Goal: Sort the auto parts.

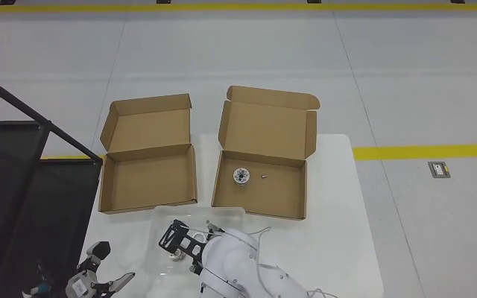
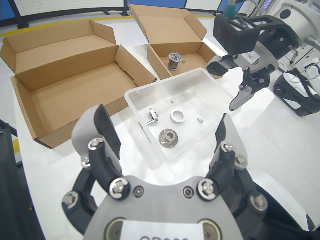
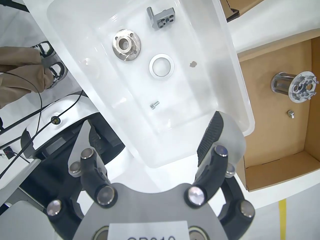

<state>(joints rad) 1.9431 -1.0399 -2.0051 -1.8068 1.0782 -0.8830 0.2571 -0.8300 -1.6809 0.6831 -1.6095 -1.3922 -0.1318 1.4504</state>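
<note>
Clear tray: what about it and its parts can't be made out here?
Top view: the right arm covers much of the clear tray and its parts.
Right wrist view: the brown speck is too small to identify.
Left wrist view: the small screw is too small for detail.
</note>
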